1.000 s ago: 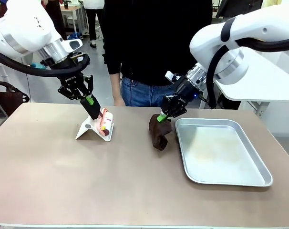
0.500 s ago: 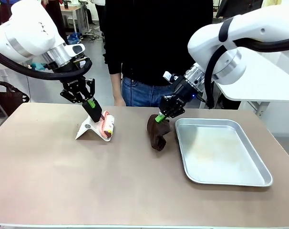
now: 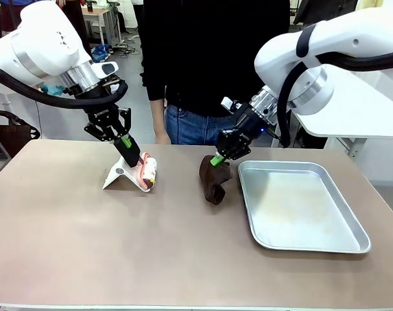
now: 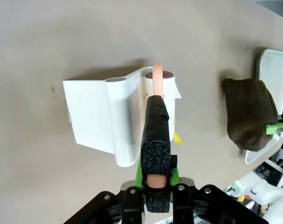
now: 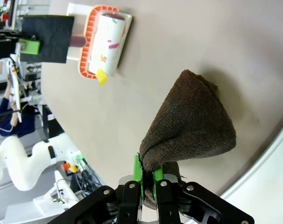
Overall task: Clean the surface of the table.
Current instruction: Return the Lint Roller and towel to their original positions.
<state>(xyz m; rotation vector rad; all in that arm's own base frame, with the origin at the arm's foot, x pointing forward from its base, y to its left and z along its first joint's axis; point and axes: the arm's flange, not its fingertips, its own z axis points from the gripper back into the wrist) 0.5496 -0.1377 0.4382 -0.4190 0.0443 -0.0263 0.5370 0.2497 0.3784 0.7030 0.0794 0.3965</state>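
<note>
Grippers both clenched, L gripper (image 3: 126, 146) on lint roller (image 3: 146, 173), R gripper (image 3: 216, 160) on brown cloth (image 3: 214, 179), table (image 3: 119, 240).

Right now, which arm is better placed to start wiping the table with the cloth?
The right. Its gripper is already shut on the brown cloth, which hangs down onto the table beside the tray. The left gripper is busy holding the lint roller.

Left gripper (image 3: 126, 148): angled down from upper left, jaws clamped tight.
Right gripper (image 3: 216, 160): angled down-left from upper right, jaws pinched.
</note>
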